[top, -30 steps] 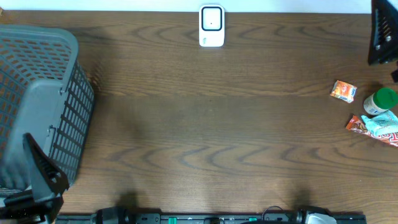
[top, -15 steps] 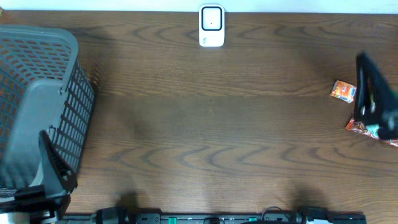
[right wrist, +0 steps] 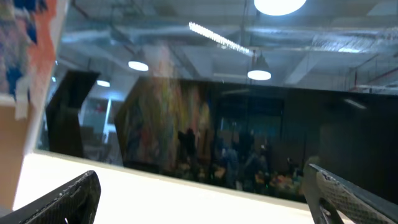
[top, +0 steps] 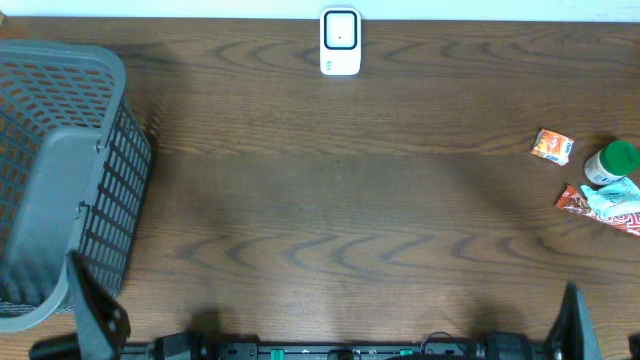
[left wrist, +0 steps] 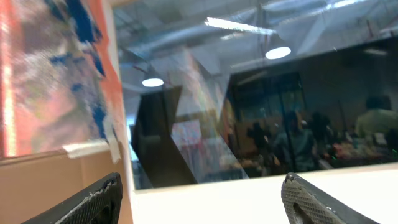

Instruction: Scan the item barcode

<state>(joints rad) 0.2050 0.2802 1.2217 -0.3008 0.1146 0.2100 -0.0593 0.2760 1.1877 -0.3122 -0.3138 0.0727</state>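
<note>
The white barcode scanner point(top: 340, 42) stands at the middle of the table's far edge. The items lie at the right: a small orange packet point(top: 552, 146), a green-capped bottle point(top: 612, 163) and a red snack packet point(top: 575, 201) partly under a pale teal wrapper point(top: 612, 195). My left gripper point(top: 98, 312) is at the near left edge beside the basket. At the near right edge is my right gripper point(top: 574, 318), far from the items. Both wrist views look up at the room. The left gripper point(left wrist: 202, 178) and right gripper point(right wrist: 202, 172) stand open with nothing between their fingers.
A large grey mesh basket point(top: 60, 170) fills the table's left side. The brown wooden table point(top: 330, 200) stretches between the basket and the items.
The right arm swept from the far right corner, down over the items, to the near edge. The left arm drew back toward the near edge. The items lie uncovered again.
</note>
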